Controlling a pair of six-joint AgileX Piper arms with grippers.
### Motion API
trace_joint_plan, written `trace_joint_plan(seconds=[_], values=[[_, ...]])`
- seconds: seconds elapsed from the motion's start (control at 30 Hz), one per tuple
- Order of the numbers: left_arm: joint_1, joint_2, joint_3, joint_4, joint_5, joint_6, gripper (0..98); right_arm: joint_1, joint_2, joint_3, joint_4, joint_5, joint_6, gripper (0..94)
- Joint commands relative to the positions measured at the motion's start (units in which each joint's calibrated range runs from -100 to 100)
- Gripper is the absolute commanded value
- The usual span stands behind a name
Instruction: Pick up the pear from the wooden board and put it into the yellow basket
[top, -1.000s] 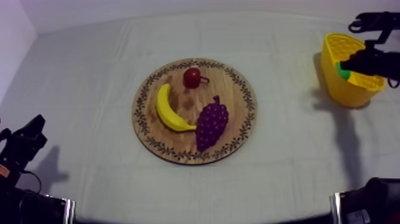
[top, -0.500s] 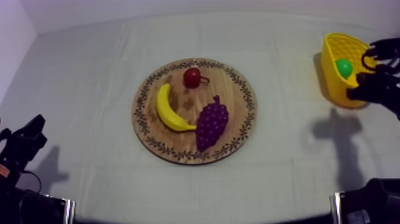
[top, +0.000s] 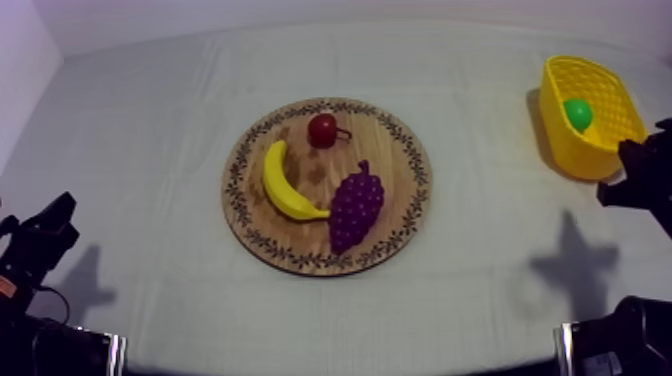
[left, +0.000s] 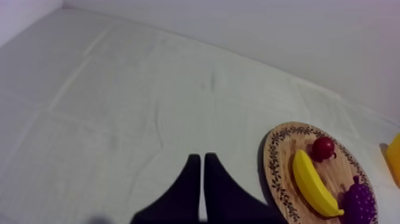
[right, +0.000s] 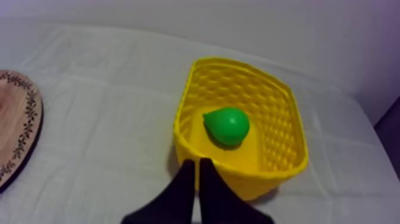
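**Showing the end state of a fruit transfer**

Right claw (right: 197, 162): the two fingers lie pressed together as a narrow wedge with nothing between them, so it is closed and empty. In the right wrist view its tip stands against the outside of the basket (right: 262, 179), at the wall nearest the camera. In the top view this claw (top: 640, 178) hangs just beside the basket, its tip overlapping the rim at the near right corner but not over the opening.

Pear (right: 227, 125): green, lying on the basket floor near the middle. It is enclosed by the latticed walls and free of both claws. The top view confirms it inside the basket.

Left claw (left: 199, 157): likewise a closed wedge gripping nothing. It is poised over bare cloth (top: 150, 120), far from the basket, with the board between the two.

Board (top: 240, 180): well apart from the basket. It carries a banana (top: 283, 185), grapes (top: 355, 205) and a small red fruit (top: 322, 129), none of them near the basket. No pear lies on it.

Progress, as a judgement from this arrangement: both the pick and the placement appear done, since the pear sits wholly within the basket and has been released. Nothing of the stated task seems left. At most the right arm has to go to its rest place, away from the basket. The remaining fruit are outside the task and need no handling.
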Motion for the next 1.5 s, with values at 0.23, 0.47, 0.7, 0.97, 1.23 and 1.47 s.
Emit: trace_joint_plan(seconds=[0.23,0.47,0.7,0.97,1.23,1.47], values=[[0.0,0.0,0.0,-0.02,0.0,0.0,0.1,0.0,-14.8,1.2,0.6,3.6,0.2,0.4],[0.0,0.0,0.0,-0.02,0.0,0.0,0.1,-0.2,-22.0,2.3,9.1,11.1,-7.5,0.3],[0.0,0.0,0.0,-0.02,0.0,0.0,0.1,0.8,-22.8,2.4,13.5,18.2,-14.2,0.2],[0.0,0.0,0.0,-0.02,0.0,0.0,0.1,0.2,-23.0,2.7,20.9,23.6,-20.8,0.3],[0.0,0.0,0.0,-0.02,0.0,0.0,0.1,-3.3,-23.0,4.2,28.4,24.2,-28.4,0.4],[0.0,0.0,0.0,-0.02,0.0,0.0,0.1,-3.3,-23.0,5.4,28.9,23.5,-26.4,0.7]])
